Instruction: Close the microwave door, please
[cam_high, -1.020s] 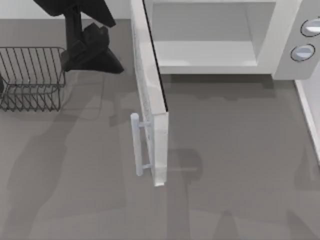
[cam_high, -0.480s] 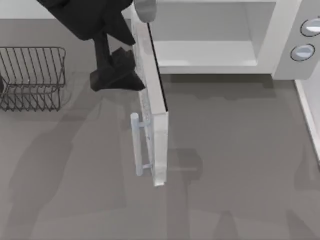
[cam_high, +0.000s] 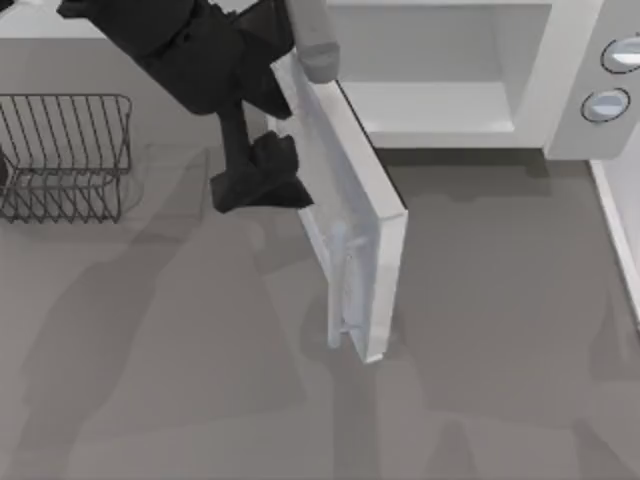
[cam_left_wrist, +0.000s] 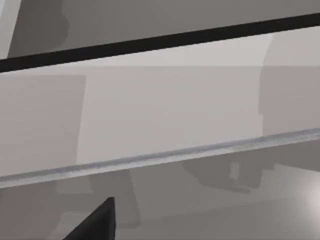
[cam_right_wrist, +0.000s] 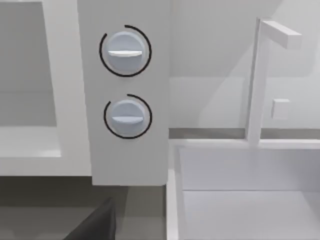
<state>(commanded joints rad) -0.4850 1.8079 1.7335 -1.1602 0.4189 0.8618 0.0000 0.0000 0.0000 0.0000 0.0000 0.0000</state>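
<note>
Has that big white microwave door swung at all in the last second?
Yes. The white microwave door has swung rightward, toward the white microwave body, its free edge nearer the round knobs.

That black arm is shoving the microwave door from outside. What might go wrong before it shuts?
The left claw presses the outer face of the microwave door near the hinge side, so it may slide along the panel and lose contact. The door is only partly swung and the cavity of the microwave body is open, so a weak push may leave it ajar. The pale bar handle sits close below the claw and might snag it.
</note>
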